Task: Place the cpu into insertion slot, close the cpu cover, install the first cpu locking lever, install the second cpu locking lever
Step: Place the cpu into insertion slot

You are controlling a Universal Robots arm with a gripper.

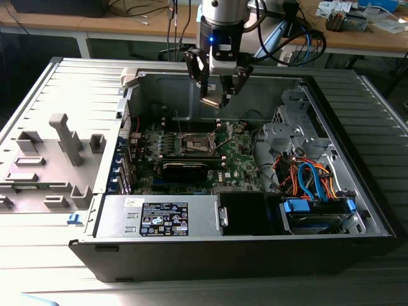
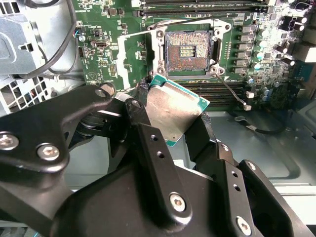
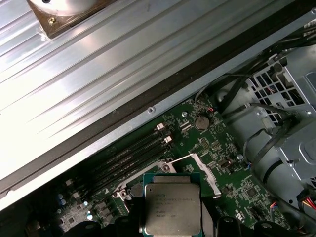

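We note the end effector (image 1: 215, 95) clenched on the cpu (image 2: 174, 111), hanging over the open computer case (image 1: 357, 191). The insertion slot (image 2: 188, 52) sits bare on the motherboard (image 2: 123, 29), below the chip, well apart.

The arm (image 1: 222, 9) stands approx. vertical in the exterior view, its wrist (image 1: 220, 29) carries a small blue light (image 1: 212, 39), and the gripper (image 1: 217, 95) points straight down, hanging in the air. Its two black fingers (image 2: 148, 143) are pressed on the cpu (image 2: 175, 106) from opp. edges, so the chip sits btw. them and is a bit tilted in the second wrist view. In the first wrist view the fingertips show at both sides of the chip.
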